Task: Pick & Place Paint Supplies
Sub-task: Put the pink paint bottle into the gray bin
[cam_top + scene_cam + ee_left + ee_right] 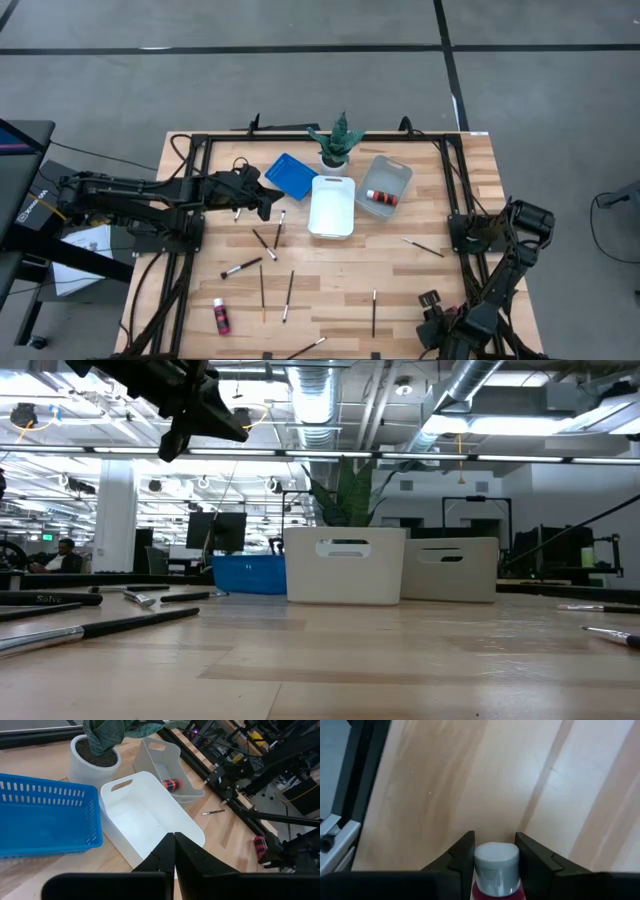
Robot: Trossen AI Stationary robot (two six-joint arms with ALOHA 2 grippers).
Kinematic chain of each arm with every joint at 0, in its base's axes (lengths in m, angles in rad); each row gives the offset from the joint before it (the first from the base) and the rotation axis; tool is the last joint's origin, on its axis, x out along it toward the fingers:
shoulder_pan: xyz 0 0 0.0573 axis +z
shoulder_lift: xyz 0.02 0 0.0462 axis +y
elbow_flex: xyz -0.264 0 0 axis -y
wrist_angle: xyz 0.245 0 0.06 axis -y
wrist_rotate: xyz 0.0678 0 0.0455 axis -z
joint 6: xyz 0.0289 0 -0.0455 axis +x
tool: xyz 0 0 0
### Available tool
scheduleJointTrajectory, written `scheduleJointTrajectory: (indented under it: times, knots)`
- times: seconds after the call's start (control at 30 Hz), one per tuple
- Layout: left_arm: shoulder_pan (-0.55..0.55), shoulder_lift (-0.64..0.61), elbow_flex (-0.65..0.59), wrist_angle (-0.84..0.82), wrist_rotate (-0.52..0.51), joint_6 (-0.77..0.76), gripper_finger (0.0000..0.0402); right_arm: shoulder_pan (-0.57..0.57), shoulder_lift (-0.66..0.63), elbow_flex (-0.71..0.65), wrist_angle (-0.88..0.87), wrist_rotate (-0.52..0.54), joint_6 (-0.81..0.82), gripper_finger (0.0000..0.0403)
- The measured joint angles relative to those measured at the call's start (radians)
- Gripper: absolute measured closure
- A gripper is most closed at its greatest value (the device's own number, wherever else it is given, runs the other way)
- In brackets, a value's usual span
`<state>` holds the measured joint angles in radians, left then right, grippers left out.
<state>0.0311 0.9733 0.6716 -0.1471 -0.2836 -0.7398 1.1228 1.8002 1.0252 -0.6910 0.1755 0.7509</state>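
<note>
The pale wooden desk (400,275) carries a white tray (332,207); a blue tray (291,175) and potted plant (337,143) lie beside it; a grey tray (386,183) flanks it; paintbrushes (263,268) and a pink bottle (221,316) lie scattered nearer the front.

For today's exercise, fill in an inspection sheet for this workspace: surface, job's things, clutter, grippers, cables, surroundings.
Surface: pale wooden plank table, inside a black frame.
Job's things: thin paintbrushes scattered; one red bottle with white cap on the table, another lying in the grey plastic tray.
Clutter: white plastic tray, blue slotted tray, green potted plant.
Grippers: left gripper shut, empty, left of the white tray; right gripper straddling a white-capped red bottle.
Cables: black leads along the frame.
Surroundings: grey floor; open office beyond.
</note>
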Motion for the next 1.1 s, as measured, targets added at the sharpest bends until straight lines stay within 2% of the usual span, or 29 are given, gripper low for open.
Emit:
scheduleJointTrajectory:
  times: [0.13,0.3,0.6,0.73,0.83,1.1]
  knots:
    - [-0.012,0.0,0.0,0.0,0.0,-0.002,0.0402,-0.034,-0.017,-0.004,-0.023,0.052,0.013,0.0291]
    - [-0.033,0.0,0.0,-0.001,0.0,-0.001,0.0402,-0.129,-0.107,-0.003,-0.08,0.161,0.036,0.0291]
    - [-0.075,0.0,0.0,-0.002,0.0,0.055,0.0402,-0.465,-0.287,-0.003,0.0,0.435,0.022,0.029]
    - [-0.092,0.0,0.0,-0.003,0.0,0.084,0.0402,-0.579,-0.329,-0.041,0.169,0.554,0.005,0.0286]
    - [-0.103,0.0,0.0,-0.003,0.0,0.107,0.0402,-0.633,-0.349,-0.077,0.331,0.603,-0.028,0.029]
    - [-0.121,0.0,0.0,-0.011,0.0,0.133,0.0402,-0.643,-0.288,-0.157,0.749,0.702,-0.189,0.029]
